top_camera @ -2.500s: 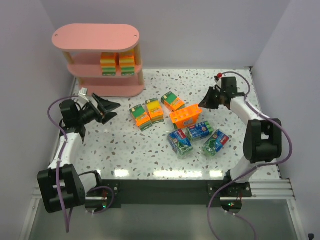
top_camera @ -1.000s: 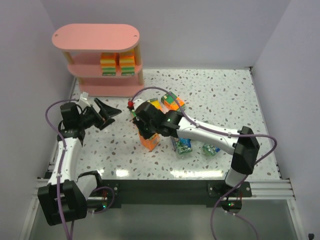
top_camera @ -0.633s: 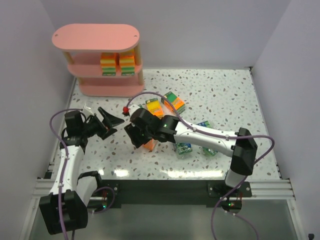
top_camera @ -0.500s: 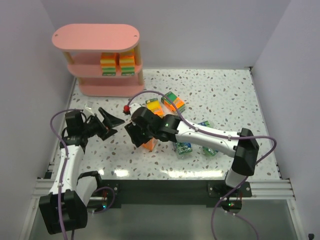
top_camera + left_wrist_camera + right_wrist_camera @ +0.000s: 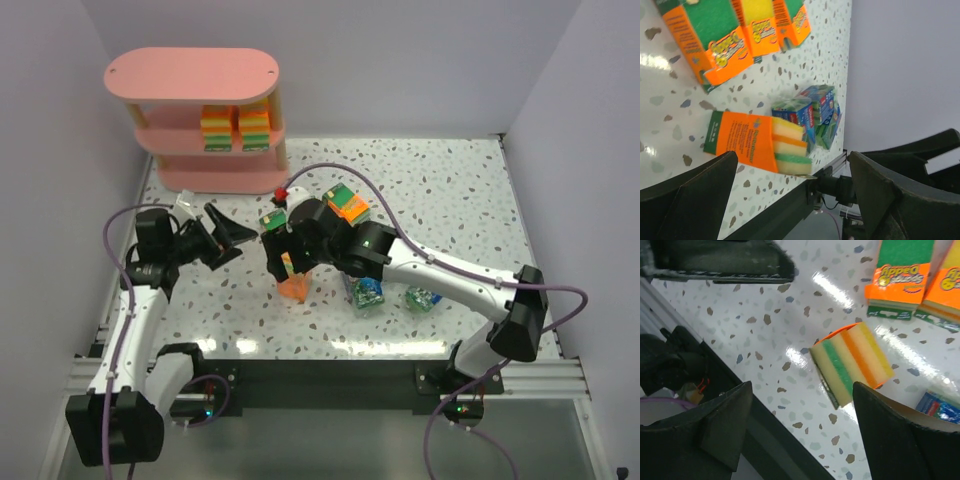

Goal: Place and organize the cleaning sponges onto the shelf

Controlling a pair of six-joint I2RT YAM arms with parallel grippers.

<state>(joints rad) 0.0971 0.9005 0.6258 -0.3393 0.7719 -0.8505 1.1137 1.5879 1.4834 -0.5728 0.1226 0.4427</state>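
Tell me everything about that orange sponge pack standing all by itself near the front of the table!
The lone orange sponge pack has a shiny, plastic-looking wrapper, orange with a green band and small print at one end. The other end shows stripes: green, cream, orange, yellow. It stands upright on the speckled table, apart from the other packs. The right end effector hangs over it, open. Only the table touches it.

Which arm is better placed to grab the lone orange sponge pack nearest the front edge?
Right, probably: its open claw hangs directly over the orange pack, centred in its wrist view. The left claw, also open, stands off to one side.
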